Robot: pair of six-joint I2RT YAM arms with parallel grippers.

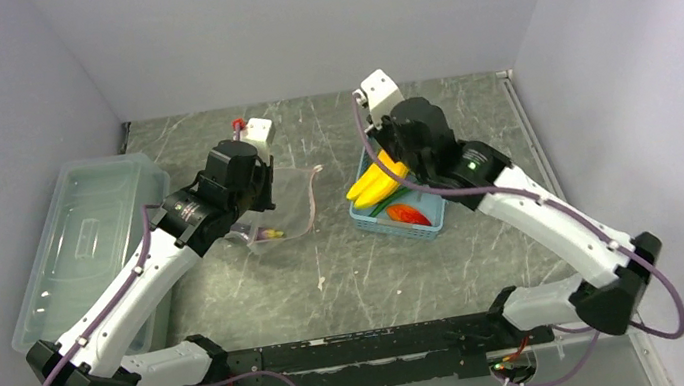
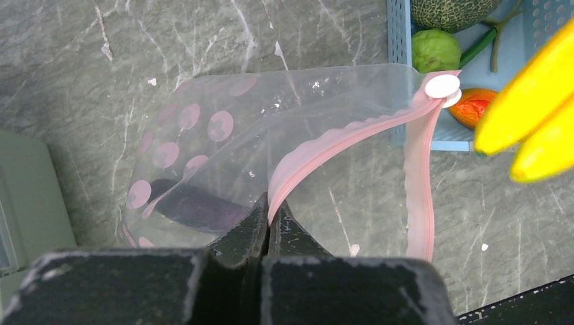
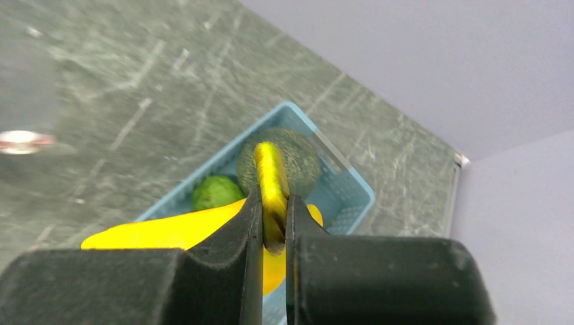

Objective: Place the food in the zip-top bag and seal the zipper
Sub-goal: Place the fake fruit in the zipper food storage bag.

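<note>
Right gripper (image 3: 273, 203): jaws clamped on the narrow stem end of the yellow banana (image 3: 183, 233). The fruit hangs over the light-blue basket (image 3: 342, 177); it appears lifted off the basket floor, though its height is hard to judge.

Banana, handling: judged light, rigid and smooth-skinned. The stem gives a thin hold, so the body may swing or pivot between the pads.

Left gripper (image 2: 269, 210): jaws closed on the zipper (image 2: 338, 135), holding one lip of the zip-top bag (image 2: 271, 108) up so the mouth gapes toward the basket.

Bag, handling: clear, floppy, slippery film. The pink strip is its firmest part and the sensible place to grip. White slider (image 2: 442, 86) sits at the far end of the strip.

Position: the bag lies on the table between the arms, left of the basket. The banana is near the mouth but apart from it.

Contents: purple eggplant (image 2: 196, 206) inside the bag.

Remaining in basket: dark green round fruit (image 3: 298, 159), lime-green fruit (image 3: 215, 191), red-orange fruit (image 1: 407, 213).
</note>
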